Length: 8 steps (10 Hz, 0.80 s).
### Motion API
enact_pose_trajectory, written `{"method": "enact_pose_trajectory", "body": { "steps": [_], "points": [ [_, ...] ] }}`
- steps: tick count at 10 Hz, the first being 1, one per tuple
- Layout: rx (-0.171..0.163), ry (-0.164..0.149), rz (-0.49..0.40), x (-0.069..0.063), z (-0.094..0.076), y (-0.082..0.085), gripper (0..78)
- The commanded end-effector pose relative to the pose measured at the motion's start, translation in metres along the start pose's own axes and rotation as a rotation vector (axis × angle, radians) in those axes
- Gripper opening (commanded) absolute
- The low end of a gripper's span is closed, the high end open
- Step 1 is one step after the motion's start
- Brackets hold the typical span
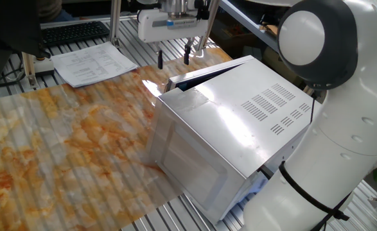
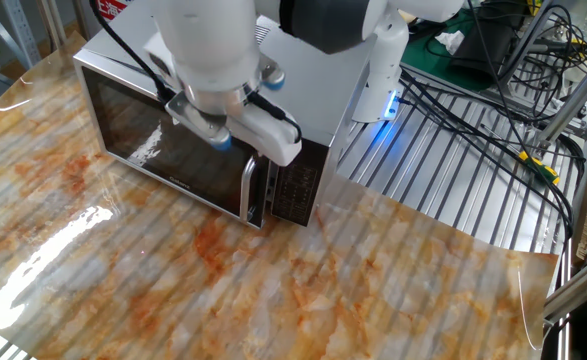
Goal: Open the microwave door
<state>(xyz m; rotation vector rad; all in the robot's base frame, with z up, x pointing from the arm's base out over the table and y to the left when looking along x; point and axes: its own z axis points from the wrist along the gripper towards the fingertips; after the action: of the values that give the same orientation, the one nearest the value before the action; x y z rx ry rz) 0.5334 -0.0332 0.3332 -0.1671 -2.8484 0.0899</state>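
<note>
The microwave (image 1: 239, 128) is a silver-white box with vent slots on its top, in the middle of the table. Its door (image 1: 204, 69) is on the far face and shows edge-on, with a narrow dark wedge between it and the box at the left end. In the other fixed view the door (image 2: 158, 150) shows dark glass, a vertical handle (image 2: 248, 190) and a dark control panel (image 2: 295, 190) beside it. My gripper (image 1: 173, 58) is open and empty, hanging fingers down just above and beyond the door's handle end, touching nothing. Its white hand (image 2: 263, 135) covers the fingers in the other view.
Papers (image 1: 92, 64) and a keyboard (image 1: 72, 31) lie beyond the table's far left. The robot's white body (image 1: 329, 147) stands close against the microwave's right side. Cables (image 2: 473, 90) and a metal slatted surface (image 2: 443, 190) lie to the right.
</note>
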Motion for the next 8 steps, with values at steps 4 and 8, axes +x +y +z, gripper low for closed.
{"method": "enact_pose_trajectory", "body": {
  "steps": [4, 8],
  "points": [
    [-0.028, -0.127, 0.037, 0.06, -0.025, -0.008, 1.2],
    [-0.098, -0.267, -0.009, 0.079, -0.027, -0.015, 1.2]
  ]
}}
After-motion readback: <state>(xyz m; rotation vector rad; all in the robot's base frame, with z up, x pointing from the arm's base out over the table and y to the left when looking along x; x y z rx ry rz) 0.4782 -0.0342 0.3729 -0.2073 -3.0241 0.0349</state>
